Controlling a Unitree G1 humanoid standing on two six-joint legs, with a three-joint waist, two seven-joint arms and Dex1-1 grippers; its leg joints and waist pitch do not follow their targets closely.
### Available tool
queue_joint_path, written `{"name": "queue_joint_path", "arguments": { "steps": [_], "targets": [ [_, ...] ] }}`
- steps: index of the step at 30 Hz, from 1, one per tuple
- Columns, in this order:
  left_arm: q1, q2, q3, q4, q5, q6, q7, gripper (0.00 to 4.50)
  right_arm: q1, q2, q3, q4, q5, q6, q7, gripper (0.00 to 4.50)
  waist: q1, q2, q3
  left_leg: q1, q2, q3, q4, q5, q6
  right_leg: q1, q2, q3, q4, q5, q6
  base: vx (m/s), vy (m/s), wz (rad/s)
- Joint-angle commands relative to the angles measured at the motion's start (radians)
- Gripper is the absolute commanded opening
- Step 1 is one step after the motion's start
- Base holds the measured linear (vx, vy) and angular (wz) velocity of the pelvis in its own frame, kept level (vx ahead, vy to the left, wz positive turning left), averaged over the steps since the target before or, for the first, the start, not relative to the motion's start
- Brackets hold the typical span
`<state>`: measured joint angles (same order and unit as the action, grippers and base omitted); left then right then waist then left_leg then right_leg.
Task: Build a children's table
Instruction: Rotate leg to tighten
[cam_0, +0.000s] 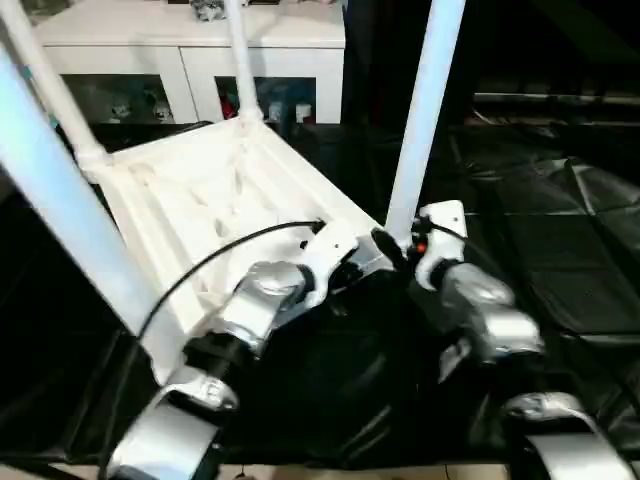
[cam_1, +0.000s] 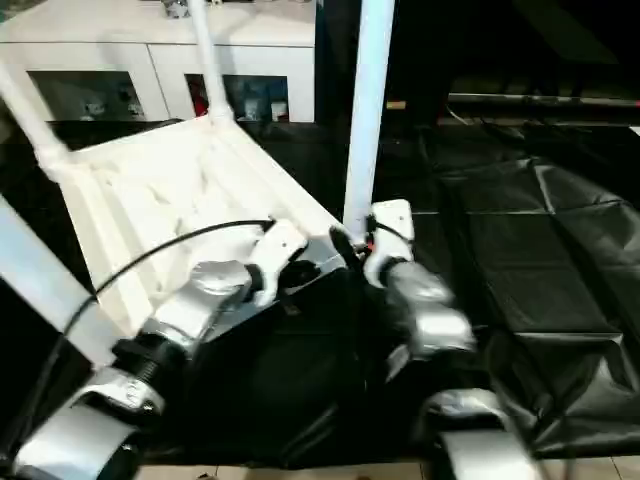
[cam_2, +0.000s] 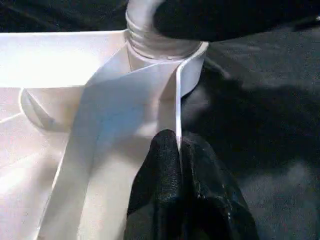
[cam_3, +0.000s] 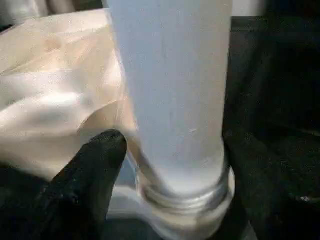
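A: Where is the children's table (cam_0: 215, 195) just now?

B: Upside down on the black sheet (cam_0: 560, 250), ribbed underside facing up, with its legs rising out of the round corner sockets. The white cabinet (cam_0: 190, 60) with glass doors stands behind it, at about eleven o'clock from the middle of the head view.

A: And the left gripper (cam_2: 179, 150)?

B: Clenched tight. In its wrist view the two black fingers (cam_2: 160, 185) press together on the thin upright rim of the tabletop, close to the corner socket (cam_2: 165, 52). The rim edge runs straight down between the fingertips.

A: So it is pinching the table's edge?

B: Yes, grasping the rim, near the socket but not touching it.

A: What of the right gripper (cam_3: 175, 150)?

B: Spread wide around the near leg (cam_0: 425, 110), just above the threaded collar where the leg enters the socket. One finger (cam_3: 87, 175) sits at about eight o'clock of the leg, the other at four o'clock.

A: Do they squeeze the leg?

B: I cannot tell. The eight o'clock fingertip lies just beside the leg; whether it touches is unclear. The jaws straddle it, released rather than clamped.
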<state>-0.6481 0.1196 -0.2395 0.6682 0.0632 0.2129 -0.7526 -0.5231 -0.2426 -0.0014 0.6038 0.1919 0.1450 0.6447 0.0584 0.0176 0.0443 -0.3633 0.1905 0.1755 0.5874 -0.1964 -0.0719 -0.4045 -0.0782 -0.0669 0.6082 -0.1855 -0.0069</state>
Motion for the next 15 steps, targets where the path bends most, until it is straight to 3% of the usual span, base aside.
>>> {"name": "queue_joint_path", "arguments": {
  "steps": [1,4,9,15],
  "targets": [
    [0.021,0.04,0.018,-0.067,-0.071,-0.077,-0.134,0.0,0.032,-0.069,0.068,-0.085,0.003,0.009,0.182,3.5,0.009,-0.018,-0.059,-0.003,0.032,-0.007,-0.062,-0.141,0.101,0.056,-0.066,0.044,-0.086,-0.26,-0.184,0.0,0.0,0.0],
    [0.045,0.091,0.007,-0.12,-0.109,-0.067,-0.261,0.0,0.058,-0.125,0.101,-0.129,-0.005,0.012,0.27,3.5,0.009,-0.018,-0.06,-0.008,0.035,-0.006,-0.058,-0.112,0.118,0.056,-0.065,0.044,-0.075,-0.185,-0.215,0.0,0.0,0.0],
    [0.073,0.141,-0.005,-0.198,-0.17,-0.014,-0.401,0.0,0.076,-0.168,0.156,-0.161,-0.026,0.014,0.359,3.5,0.01,-0.012,-0.064,0.001,0.04,-0.003,-0.055,-0.094,0.118,0.051,-0.061,0.043,-0.061,-0.09,-0.27,0.0,0.0,0.0],
    [0.085,0.163,-0.004,-0.215,-0.183,-0.008,-0.441,0.0,0.078,-0.176,0.191,-0.167,-0.035,0.027,0.4,3.5,0.03,-0.017,-0.061,-0.001,0.039,0.0,-0.055,-0.103,0.11,0.052,-0.065,0.046,-0.063,-0.12,-0.256,0.0,0.0,0.0]
  ]
}}
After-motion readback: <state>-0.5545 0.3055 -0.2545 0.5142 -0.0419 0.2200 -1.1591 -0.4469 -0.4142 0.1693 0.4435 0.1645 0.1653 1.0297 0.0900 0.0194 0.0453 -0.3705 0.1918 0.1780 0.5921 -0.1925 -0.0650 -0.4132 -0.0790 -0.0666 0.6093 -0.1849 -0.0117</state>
